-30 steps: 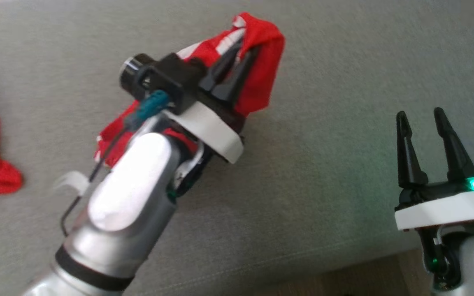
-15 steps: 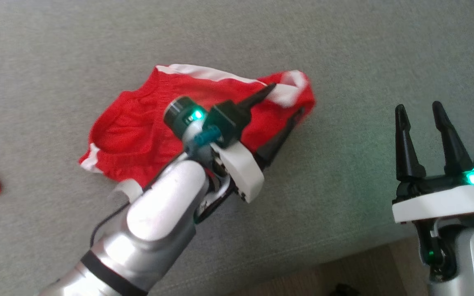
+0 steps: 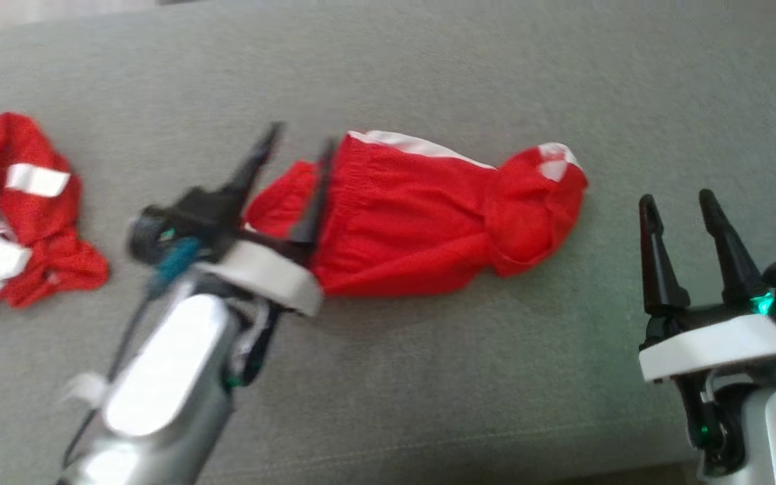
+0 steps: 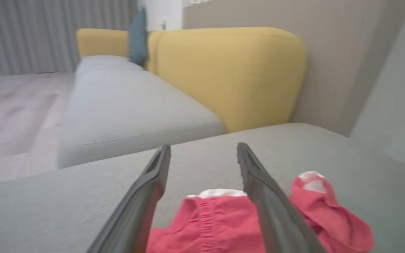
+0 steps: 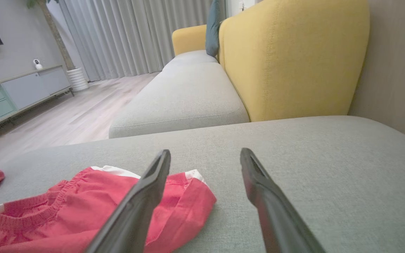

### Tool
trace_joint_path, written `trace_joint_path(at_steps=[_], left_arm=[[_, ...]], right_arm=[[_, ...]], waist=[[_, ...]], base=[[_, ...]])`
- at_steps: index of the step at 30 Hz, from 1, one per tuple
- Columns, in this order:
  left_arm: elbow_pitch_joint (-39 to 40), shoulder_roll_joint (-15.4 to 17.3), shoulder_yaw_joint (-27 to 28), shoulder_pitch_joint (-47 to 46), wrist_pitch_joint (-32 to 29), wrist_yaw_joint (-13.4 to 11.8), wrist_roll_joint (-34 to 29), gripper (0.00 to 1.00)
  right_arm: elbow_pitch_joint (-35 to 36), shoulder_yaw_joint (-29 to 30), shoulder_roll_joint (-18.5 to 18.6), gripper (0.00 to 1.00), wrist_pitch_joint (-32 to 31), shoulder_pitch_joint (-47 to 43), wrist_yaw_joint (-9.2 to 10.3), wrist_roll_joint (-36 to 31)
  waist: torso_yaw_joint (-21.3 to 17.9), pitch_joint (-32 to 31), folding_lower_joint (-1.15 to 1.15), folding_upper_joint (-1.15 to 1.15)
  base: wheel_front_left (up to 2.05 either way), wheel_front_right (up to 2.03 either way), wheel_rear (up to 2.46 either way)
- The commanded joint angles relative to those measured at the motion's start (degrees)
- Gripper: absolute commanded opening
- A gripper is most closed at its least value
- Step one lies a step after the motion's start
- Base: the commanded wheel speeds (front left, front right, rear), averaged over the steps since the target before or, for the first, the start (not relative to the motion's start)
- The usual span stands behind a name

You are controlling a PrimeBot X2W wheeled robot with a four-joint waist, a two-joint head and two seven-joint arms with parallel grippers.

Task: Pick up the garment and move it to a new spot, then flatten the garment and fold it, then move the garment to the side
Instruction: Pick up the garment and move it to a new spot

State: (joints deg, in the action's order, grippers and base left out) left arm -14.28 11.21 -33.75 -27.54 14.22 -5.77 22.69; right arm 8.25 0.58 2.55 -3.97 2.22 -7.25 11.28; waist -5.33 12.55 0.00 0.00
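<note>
On the grey sofa seat (image 3: 428, 377), the red garment (image 3: 422, 215) lies near the middle, stretched left to right. A white stripe runs along its far edge, and its right end is bunched into a rounded lump with a white patch on it. Its left end shows a gathered elastic waistband, which is clearest in the right wrist view (image 5: 65, 218).

Over that left end hang the left jaws, blurred in the head view. They are spread wide with nothing between them. One dark finger (image 3: 253, 162) stands over bare grey fabric just left of the garment, and the other crosses the waistband edge. Whether it touches the cloth cannot be told. In the left wrist view the garment (image 4: 206, 225) sits low between and beyond the two fingers (image 4: 146, 196). The pale forearm (image 3: 166, 364) runs down to the near left.

At the near right, well apart from the garment, the right jaws are also wide open and hold nothing. Their fingers (image 3: 657, 256) point toward the far side over bare seat.

A second crumpled red garment with white stripes (image 3: 17, 215) lies at the far left of the seat, apart from the first. Beyond the seat are a yellow backrest (image 5: 294, 59), a teal cushion (image 5: 212, 30), a wooden floor (image 5: 83, 102) and pale curtains (image 5: 128, 35).
</note>
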Motion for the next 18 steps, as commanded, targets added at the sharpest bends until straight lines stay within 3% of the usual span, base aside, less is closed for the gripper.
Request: trace_joint_path(at_steps=[1, 6, 11, 18], left_arm=[[2.38, 1.78, 3.37, -0.33, 0.52, -0.86, 0.56, 1.00], [4.03, 5.23, 9.86, 3.96, 0.73, -2.93, 1.99, 1.00], [5.64, 8.09, 15.93, 9.10, 0.76, -2.52, 3.59, 1.00], [6.82, 10.29, 15.75, 14.84, 0.75, -0.85, 2.89, 1.00]], right_arm=[[2.15, -1.16, 0.32, 1.00, -0.40, 0.46, -0.24, -0.46], [2.54, -0.82, 0.32, 1.00, -1.34, -0.04, -0.24, -1.29], [2.50, -0.62, 0.32, 1.00, -1.84, -0.78, -0.24, -1.79], [2.62, 0.32, 0.32, 1.00, -2.89, -3.57, -0.24, -2.26]], waist=[[2.50, -2.06, 0.00, 0.00], [5.18, -3.62, 0.00, 0.00], [7.01, -5.29, 0.00, 0.00], [8.71, -7.69, 0.00, 0.00]], base=[[0.00, 0.00, 0.00], [0.00, 0.00, 0.00], [0.00, 0.00, 0.00], [0.00, 0.00, 0.00]])
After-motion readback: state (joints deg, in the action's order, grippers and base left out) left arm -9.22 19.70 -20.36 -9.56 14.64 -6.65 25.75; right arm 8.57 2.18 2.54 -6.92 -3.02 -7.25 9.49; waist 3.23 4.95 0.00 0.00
